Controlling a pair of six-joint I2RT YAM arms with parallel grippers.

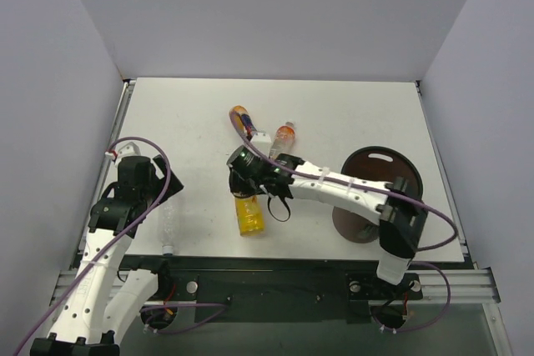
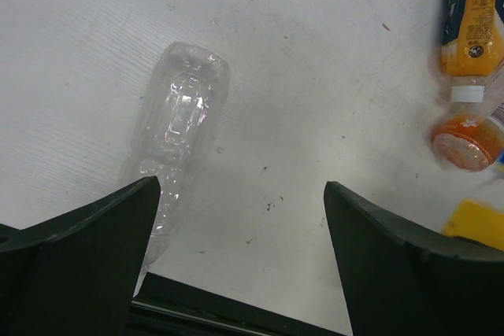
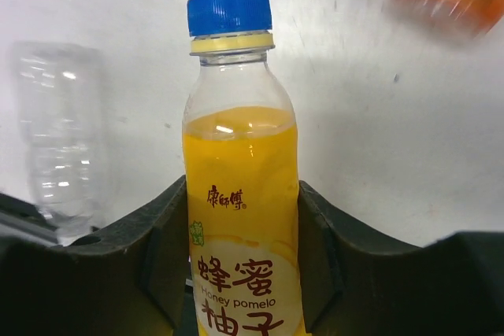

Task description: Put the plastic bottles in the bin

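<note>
While the right gripper is clamped on the yellow-labelled bottle, well left of the bin, the left gripper hangs wide open over the tabletop, holding nothing. The clear colourless bottle lies partly under one of its fingers.

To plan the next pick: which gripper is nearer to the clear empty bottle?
Left. The left gripper hovers by the clear bottle; the right gripper is away, around the yellow bottle.
</note>
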